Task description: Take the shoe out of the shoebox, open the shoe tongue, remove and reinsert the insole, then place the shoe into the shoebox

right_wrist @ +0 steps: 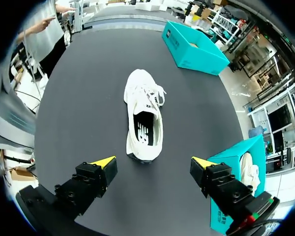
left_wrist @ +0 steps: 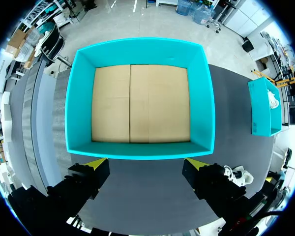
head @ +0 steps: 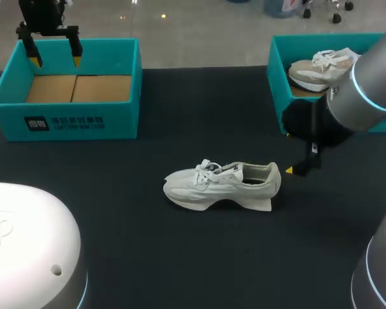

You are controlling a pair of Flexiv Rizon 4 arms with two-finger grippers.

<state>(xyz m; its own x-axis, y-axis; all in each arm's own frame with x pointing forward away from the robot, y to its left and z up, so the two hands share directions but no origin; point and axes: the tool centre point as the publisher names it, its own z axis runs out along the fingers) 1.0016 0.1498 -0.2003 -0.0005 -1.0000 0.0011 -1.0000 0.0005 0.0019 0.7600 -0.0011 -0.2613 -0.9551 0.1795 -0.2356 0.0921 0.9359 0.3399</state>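
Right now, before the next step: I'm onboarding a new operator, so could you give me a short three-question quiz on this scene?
1. True or false: the left shoebox holds a shoe.
2. The right gripper is: A) shut on the white shoe; B) open, just behind that shoe's heel; C) inside the right shoebox.
3. Over which object does the open left gripper hang?

Key: 1 false, the box is empty. 2 B. 3 the left shoebox.
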